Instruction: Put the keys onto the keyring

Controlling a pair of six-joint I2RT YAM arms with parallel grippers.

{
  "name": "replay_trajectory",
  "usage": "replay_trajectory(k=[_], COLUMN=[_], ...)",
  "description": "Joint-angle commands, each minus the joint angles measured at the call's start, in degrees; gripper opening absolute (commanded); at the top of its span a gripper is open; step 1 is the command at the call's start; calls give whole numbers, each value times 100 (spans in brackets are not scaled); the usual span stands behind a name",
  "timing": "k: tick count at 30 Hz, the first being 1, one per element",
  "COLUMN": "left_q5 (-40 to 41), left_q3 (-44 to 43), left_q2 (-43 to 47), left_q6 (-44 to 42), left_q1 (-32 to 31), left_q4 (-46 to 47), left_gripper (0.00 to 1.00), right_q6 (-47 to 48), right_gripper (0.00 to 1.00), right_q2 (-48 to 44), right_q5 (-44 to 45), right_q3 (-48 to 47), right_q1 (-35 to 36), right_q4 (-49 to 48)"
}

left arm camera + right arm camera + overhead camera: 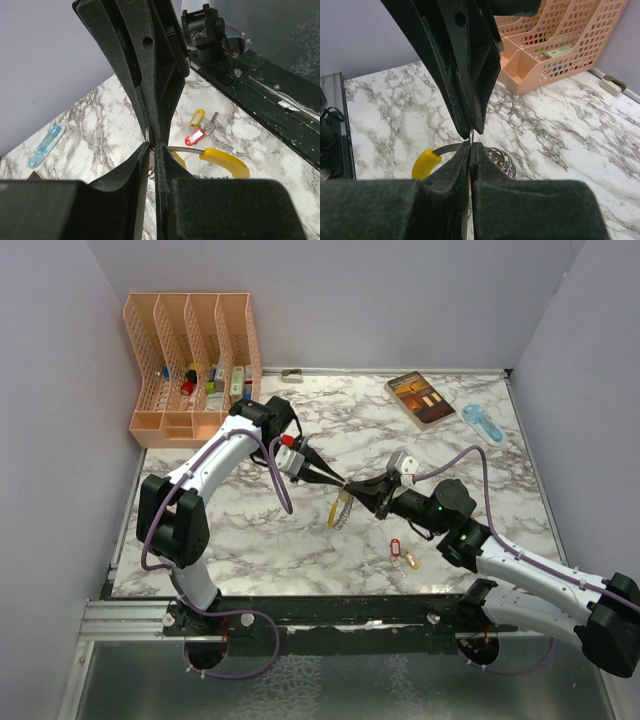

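Note:
The keyring (340, 512), a silvery coil with a curved yellow segment, hangs above the middle of the table. My left gripper (337, 480) and right gripper (357, 488) meet tip to tip above it. Both are shut on its thin metal ring. The left wrist view shows my left gripper (152, 146) pinching the ring against the right fingers, with the yellow segment (225, 161) below. The right wrist view shows my right gripper (470, 146) on the ring, beside the coil (501, 159). The keys lie on the marble: a red tag (394, 547) (195, 136) and a yellow tag (410, 562) (197, 118).
A peach slotted organizer (190, 360) stands at the back left. A book (421, 400) and a blue plastic object (483, 424) lie at the back right. A small item (292, 375) lies against the back wall. The black rail (330, 615) runs along the near edge.

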State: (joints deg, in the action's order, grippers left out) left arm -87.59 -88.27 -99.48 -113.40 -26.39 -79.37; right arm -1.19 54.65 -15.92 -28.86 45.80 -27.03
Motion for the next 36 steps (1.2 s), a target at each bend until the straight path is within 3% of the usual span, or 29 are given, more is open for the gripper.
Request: replay_trajectory(k=[1, 6, 11, 14, 19, 20, 22, 27, 30, 34, 36], left_q5=[-423, -427, -368, -239, 13, 37, 71, 166, 179, -7, -322], left_q3=[-120, -120, -136, -179, -247, -250, -261, -252, -122, -52, -70], left_q2=[-30, 5, 20, 41, 118, 134, 148, 135, 136, 7, -91], left_q6=[87, 89, 127, 196, 310, 329, 358, 361, 267, 301, 412], left_q1=[-41, -41, -59, -75, -95, -102, -116, -34, 212, 829, 1247], left_q4=[-122, -122, -116, -114, -122, -122, -121, -120, -123, -122, -118], left_gripper=[11, 1, 0, 0, 0, 0, 0, 0, 0, 0, 0], right_q6=[56, 49, 29, 23, 74, 87, 78, 34, 13, -13, 64], right_gripper=[1, 1, 2, 16, 21, 20, 2, 2, 9, 30, 34], right_q2=[-70, -77, -51, -78, -234, -277, -347, -408, -448, -248, 24], right_q5=[10, 10, 37, 61, 186, 206, 244, 544, 948, 1162, 1027], right_q3=[-205, -214, -275, -334, -357, -356, -341, -349, -325, -554, -739], right_q1=[28, 28, 21, 26, 26, 25, 26, 25, 25, 25, 25], right_q4=[-159, -145, 12, 188, 505, 544, 623, 1079, 1473, 2155, 2510])
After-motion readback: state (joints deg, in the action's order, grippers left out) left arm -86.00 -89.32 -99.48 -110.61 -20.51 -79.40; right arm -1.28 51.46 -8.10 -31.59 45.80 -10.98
